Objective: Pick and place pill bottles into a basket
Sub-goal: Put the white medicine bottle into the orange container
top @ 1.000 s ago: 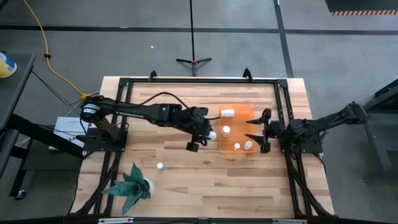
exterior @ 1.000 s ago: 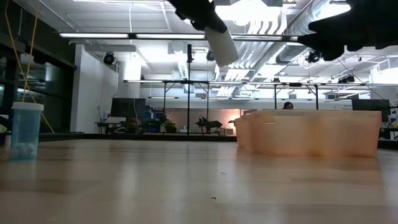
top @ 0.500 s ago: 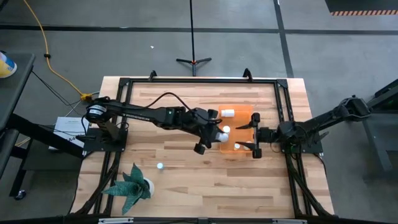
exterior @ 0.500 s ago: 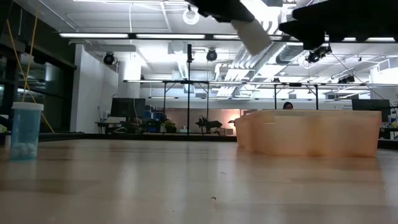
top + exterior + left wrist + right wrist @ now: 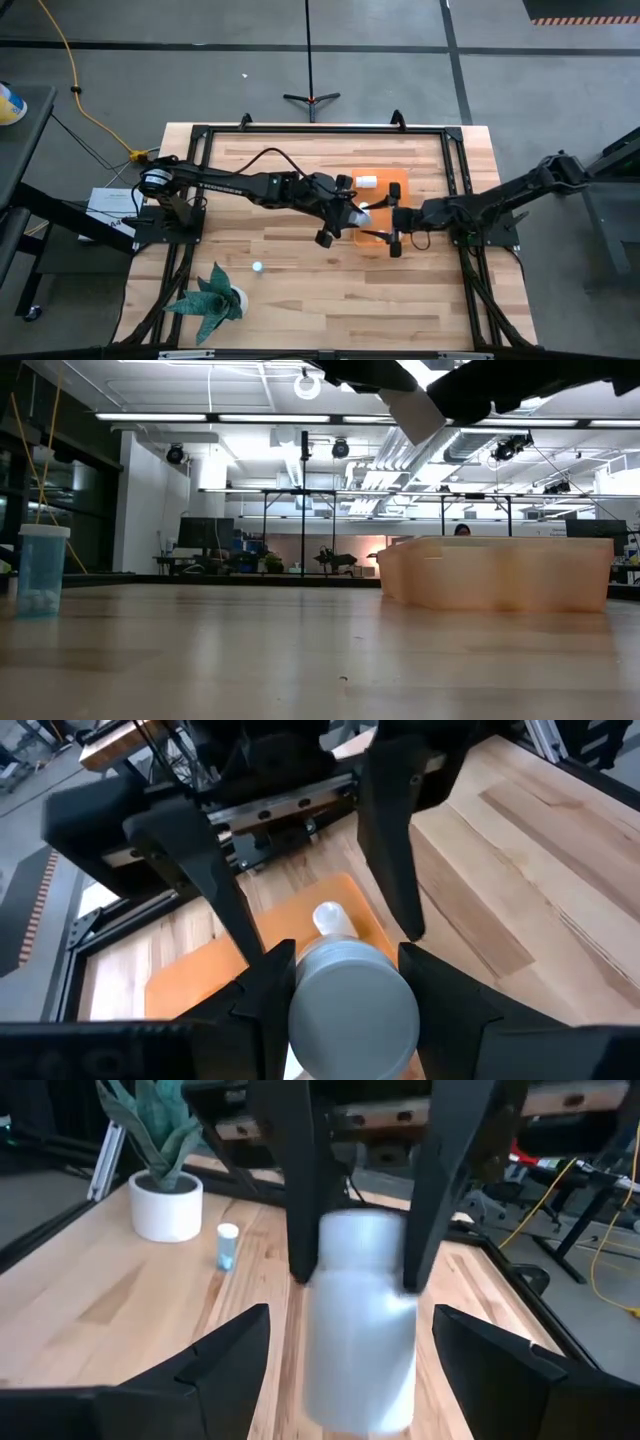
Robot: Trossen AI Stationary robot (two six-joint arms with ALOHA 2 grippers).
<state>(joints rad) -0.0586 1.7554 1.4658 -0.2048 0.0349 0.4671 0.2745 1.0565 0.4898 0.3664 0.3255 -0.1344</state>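
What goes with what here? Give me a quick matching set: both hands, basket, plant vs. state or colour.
Things:
1. left hand
2. right hand
3. basket
4. potted plant

States or colours:
A. green, in a white pot
B. open, reaching toward the other hand
C. shut on a pill bottle
D. translucent orange

Pairs: 1-C, 2-B, 3-D, 4-A

six pill bottles (image 5: 367, 181), one basket (image 5: 398, 187)
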